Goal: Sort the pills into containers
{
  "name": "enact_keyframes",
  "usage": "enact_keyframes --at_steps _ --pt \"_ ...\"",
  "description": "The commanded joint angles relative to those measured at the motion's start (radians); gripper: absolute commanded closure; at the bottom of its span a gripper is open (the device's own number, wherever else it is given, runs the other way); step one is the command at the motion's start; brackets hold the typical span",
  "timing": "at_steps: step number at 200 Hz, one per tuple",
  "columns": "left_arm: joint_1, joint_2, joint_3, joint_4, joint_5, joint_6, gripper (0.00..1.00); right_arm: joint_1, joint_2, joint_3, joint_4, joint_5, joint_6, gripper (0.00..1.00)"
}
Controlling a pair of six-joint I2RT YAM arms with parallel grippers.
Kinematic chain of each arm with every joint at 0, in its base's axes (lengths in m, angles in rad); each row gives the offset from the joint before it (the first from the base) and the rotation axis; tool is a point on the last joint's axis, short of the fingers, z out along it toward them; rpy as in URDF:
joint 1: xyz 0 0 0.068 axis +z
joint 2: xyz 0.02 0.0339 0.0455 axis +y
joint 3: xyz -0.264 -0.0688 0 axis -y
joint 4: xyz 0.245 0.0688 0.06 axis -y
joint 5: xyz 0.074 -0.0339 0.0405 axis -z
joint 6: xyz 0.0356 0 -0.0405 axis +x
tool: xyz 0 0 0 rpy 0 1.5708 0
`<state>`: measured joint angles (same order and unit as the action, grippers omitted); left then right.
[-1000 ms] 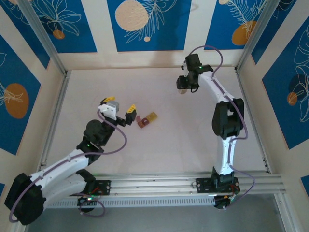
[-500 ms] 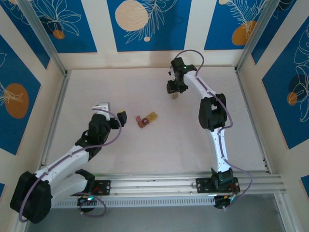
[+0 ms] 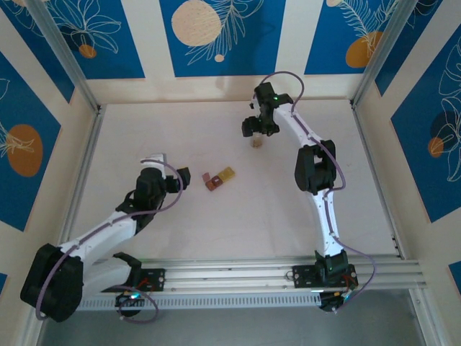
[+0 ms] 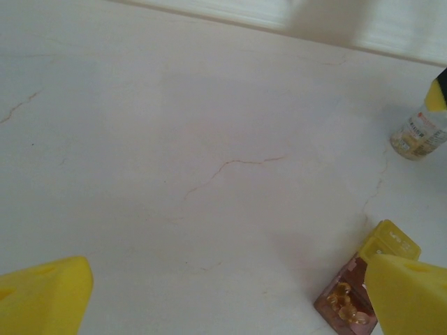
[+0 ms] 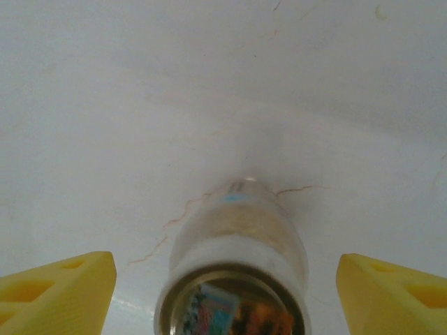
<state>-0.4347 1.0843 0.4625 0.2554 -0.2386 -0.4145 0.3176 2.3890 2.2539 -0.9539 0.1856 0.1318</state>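
The containers, a dark red box [image 3: 210,182] joined to a yellow box [image 3: 226,174], sit mid-table. The wrist view shows amber pills [image 4: 347,301] in the red box [image 4: 328,305]; the yellow box [image 4: 392,240] is partly behind my finger. My left gripper [image 3: 171,168] hangs open just left of them, its jaws [image 4: 227,293] over bare table. A small clear pill bottle [image 3: 256,143] stands upright at the back. My right gripper [image 3: 253,130] is above it and open. Both yellow fingers [image 5: 63,287] stand clear of the bottle [image 5: 237,258].
The white table [image 3: 144,130] has faint cracks and is walled on three sides by blue patterned panels [image 3: 216,36]. An aluminium rail [image 3: 238,275] runs along the near edge. The bottle [image 4: 417,134] also stands far right in the left wrist view.
The right arm swung left and down with the bottle, set it on the table and opened its jaws. The left gripper drew back a little to the left of the containers.
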Motion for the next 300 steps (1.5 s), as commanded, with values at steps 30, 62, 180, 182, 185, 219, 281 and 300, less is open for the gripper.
enact_keyframes --at_steps 30,62,180,182,185,219,281,300 --pt "0.061 0.094 0.088 -0.061 0.127 -0.087 0.00 0.037 -0.381 -0.332 0.105 -0.116 0.012 0.24" --pt "0.088 0.179 0.141 -0.098 0.207 -0.120 0.02 0.108 -0.557 -0.613 0.222 -0.182 -0.008 0.27" --pt "0.088 0.319 0.185 -0.112 0.274 -0.165 0.15 0.232 -0.311 -0.628 0.265 -0.226 -0.183 0.24" --pt "0.087 0.319 0.184 -0.111 0.276 -0.166 0.16 0.232 -0.308 -0.628 0.265 -0.228 -0.184 0.24" --pt "0.087 0.319 0.183 -0.111 0.277 -0.166 0.16 0.231 -0.303 -0.627 0.265 -0.232 -0.187 0.24" --pt "0.083 0.328 0.183 -0.113 0.292 -0.167 0.18 0.233 -0.272 -0.601 0.265 -0.276 -0.204 0.24" --pt "0.077 0.344 0.186 -0.102 0.298 -0.173 0.19 0.248 -0.190 -0.511 0.228 -0.300 -0.226 0.23" --pt "0.076 0.347 0.183 -0.095 0.300 -0.173 0.19 0.262 -0.168 -0.504 0.223 -0.278 -0.214 0.24"
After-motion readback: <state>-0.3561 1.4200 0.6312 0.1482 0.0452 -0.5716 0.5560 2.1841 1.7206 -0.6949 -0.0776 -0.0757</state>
